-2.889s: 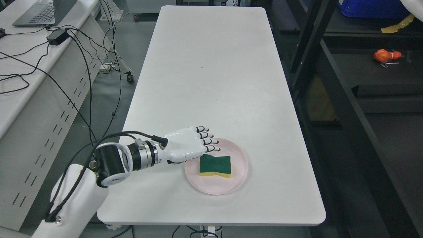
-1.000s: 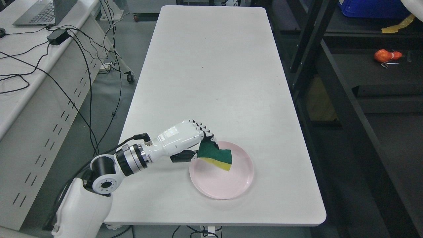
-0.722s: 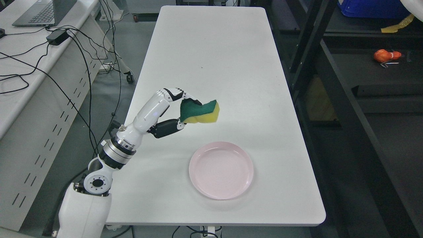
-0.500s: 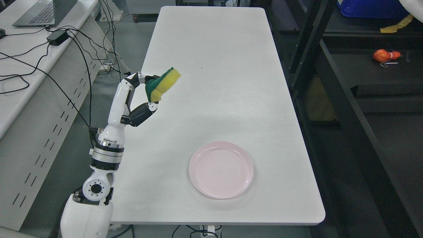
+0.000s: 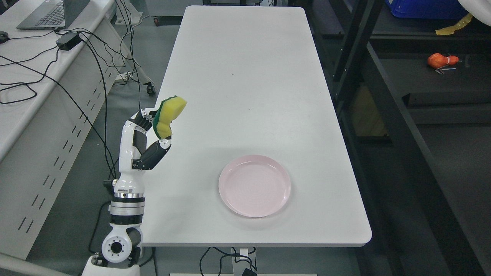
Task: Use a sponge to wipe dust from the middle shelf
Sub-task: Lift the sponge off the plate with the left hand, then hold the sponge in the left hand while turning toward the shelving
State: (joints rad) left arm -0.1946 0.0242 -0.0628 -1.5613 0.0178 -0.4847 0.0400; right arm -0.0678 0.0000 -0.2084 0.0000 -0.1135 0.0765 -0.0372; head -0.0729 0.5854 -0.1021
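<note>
plate [image 5: 254, 186] on table [image 5: 245, 76], shelf [image 5: 422, 88] right

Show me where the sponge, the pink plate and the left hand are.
sponge [image 5: 170, 111], head view, yellow face.
pink plate [image 5: 254, 186], head view, bare centre.
left hand [image 5: 144, 140], head view, palm.

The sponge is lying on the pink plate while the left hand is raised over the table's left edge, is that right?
Not quite. The head view shows the sponge held in the raised left hand over the table's left edge; the pink plate has nothing on it.
</note>
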